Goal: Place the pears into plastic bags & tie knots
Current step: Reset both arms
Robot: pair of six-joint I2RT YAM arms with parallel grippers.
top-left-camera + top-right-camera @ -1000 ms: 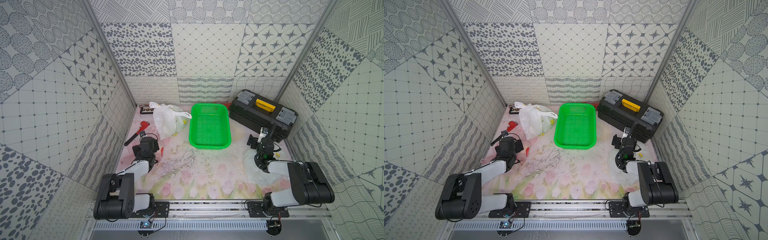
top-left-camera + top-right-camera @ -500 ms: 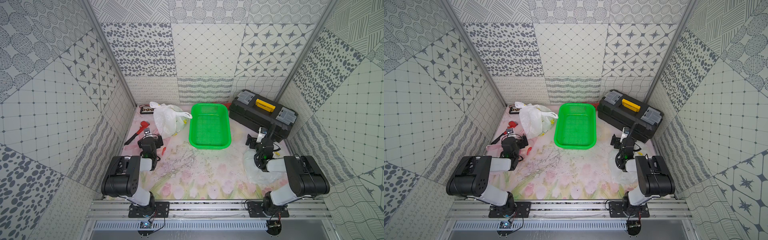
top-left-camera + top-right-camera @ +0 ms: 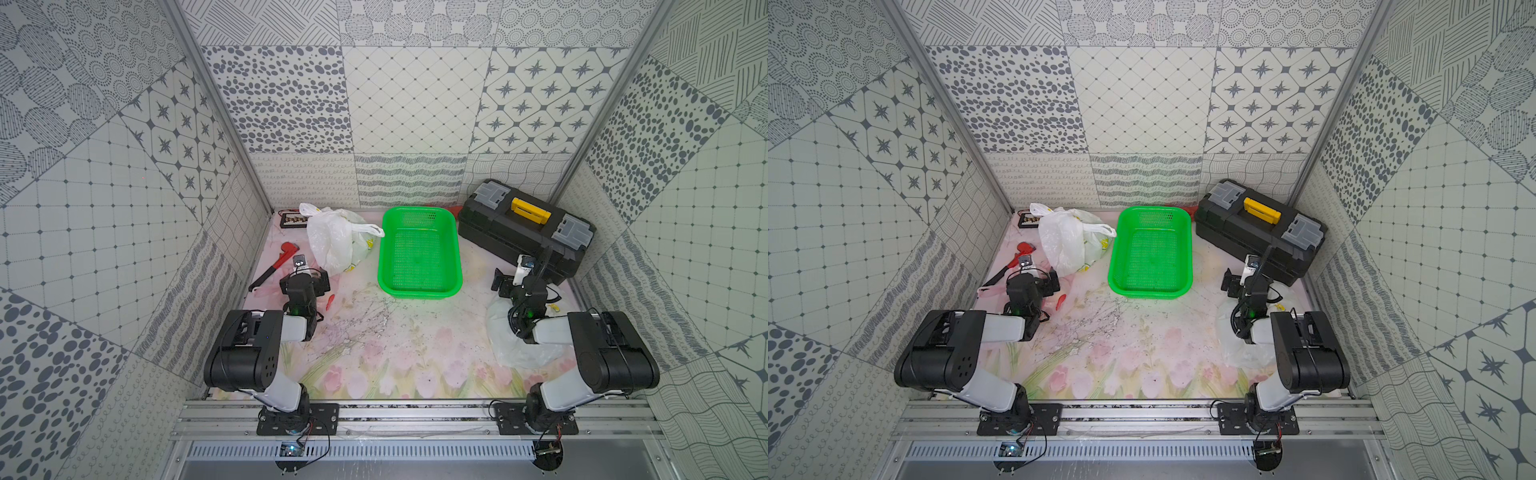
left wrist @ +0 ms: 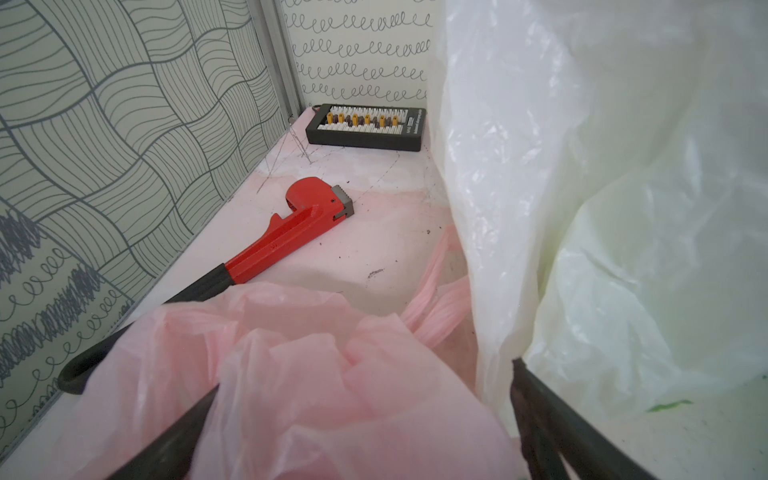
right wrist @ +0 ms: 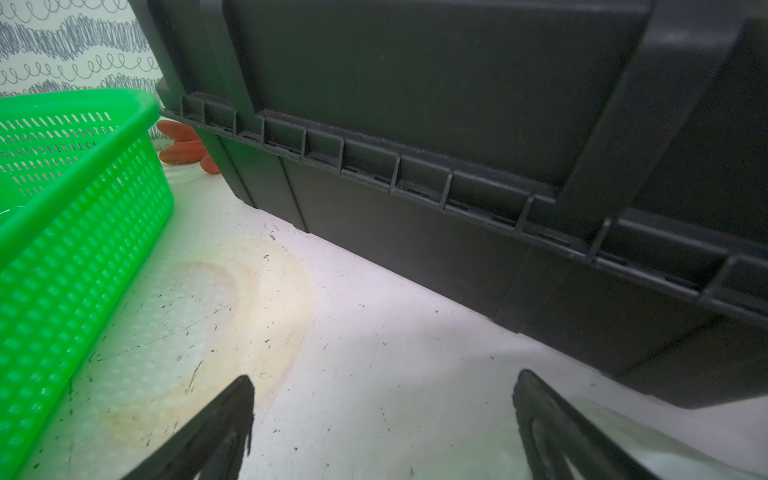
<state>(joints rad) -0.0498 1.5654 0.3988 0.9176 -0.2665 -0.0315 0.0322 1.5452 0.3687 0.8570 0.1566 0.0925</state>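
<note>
No pear shows plainly; pale yellow-green shapes show through a knotted white plastic bag (image 3: 336, 241) (image 4: 582, 208) at the back left. A crumpled pink plastic bag (image 3: 266, 291) (image 4: 311, 374) lies beside it. My left gripper (image 3: 305, 276) (image 4: 361, 390) is low over the pink bag, open, with the pink film bunched loosely between its wide-apart fingers. My right gripper (image 3: 513, 280) (image 5: 384, 382) is open above bare mat in front of the toolbox, holding nothing. Another translucent bag (image 3: 515, 345) (image 5: 623, 432) lies flat under the right arm.
An empty green basket (image 3: 419, 253) (image 5: 62, 249) stands mid-back. A black toolbox (image 3: 528, 228) (image 5: 457, 124) sits at the back right. A red pipe wrench (image 3: 278, 262) (image 4: 299, 224), a black bit tray (image 4: 365, 124) and a small red screwdriver (image 3: 329, 301) lie on the left.
The right gripper has hardly moved. The left gripper has slid slightly toward the back over the pink bag. Both grippers stay open.
</note>
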